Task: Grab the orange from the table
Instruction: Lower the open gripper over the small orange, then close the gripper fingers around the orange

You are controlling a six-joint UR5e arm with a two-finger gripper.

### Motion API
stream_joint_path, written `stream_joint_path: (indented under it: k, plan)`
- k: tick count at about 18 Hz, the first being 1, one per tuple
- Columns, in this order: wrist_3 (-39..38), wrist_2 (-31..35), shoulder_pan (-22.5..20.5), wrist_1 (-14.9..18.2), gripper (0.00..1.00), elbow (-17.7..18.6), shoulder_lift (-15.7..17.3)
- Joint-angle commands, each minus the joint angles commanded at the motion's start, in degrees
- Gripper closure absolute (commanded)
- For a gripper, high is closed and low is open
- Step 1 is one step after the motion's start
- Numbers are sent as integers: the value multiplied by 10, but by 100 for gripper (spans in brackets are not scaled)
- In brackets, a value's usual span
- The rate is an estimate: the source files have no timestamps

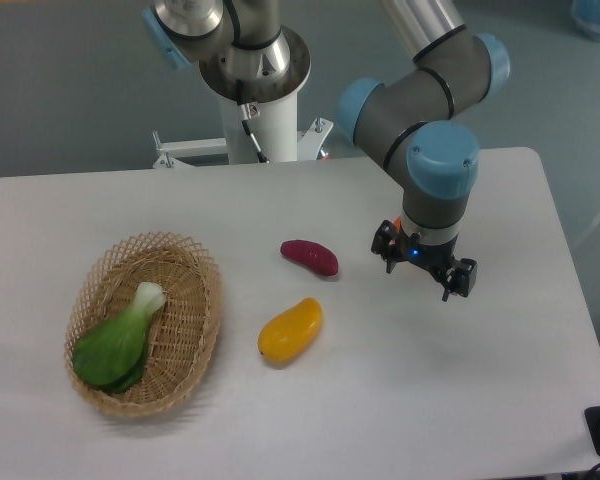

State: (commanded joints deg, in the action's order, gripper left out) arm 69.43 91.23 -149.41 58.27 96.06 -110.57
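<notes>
Right of centre in the frame, the claw (424,267) hangs over the worktop (400,400) at the end of the arm (432,130), whose grey links and blue joint caps come down from the top edge. Its two dark fingers stand well apart, one at the left near the wrist (385,247) and one lower to the right. Nothing sits clamped between them. The claw tilts, so the right finger lies lower in the frame than the left. A small blue light glows on the claw body between the fingers.

Only a thin sliver of the orange (397,224) shows, a bright red-orange edge peeking out just above the left finger; the wrist and claw cover the rest. It lies on the worktop behind the claw. Whether a finger touches it cannot be told.

Left of the claw, near the middle of the frame, lies a purple sweet potato (310,256), and below it a yellow-orange mango-like fruit (290,330); the two are apart from each other and from the claw. At the lower left a woven basket (202,300) holds a green leafy vegetable (118,342) with a pale stalk. The robot's white base column (263,120) stands at the top behind the worktop's far edge.
</notes>
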Motion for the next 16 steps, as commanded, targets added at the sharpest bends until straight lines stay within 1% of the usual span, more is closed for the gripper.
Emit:
stream_joint_path:
  k: [2,4,6,10,14,16]
  plan:
    - [10,0,-4,-4,0,25,11]
    - [49,-1,-16,-4,0,43,21]
    - [63,-1,-25,-4,0,62,32]
    - [101,2,-40,3,0,83,49]
    - [147,2,-64,3,0,119,75]
    - [155,1,-73,4,0,123,77]
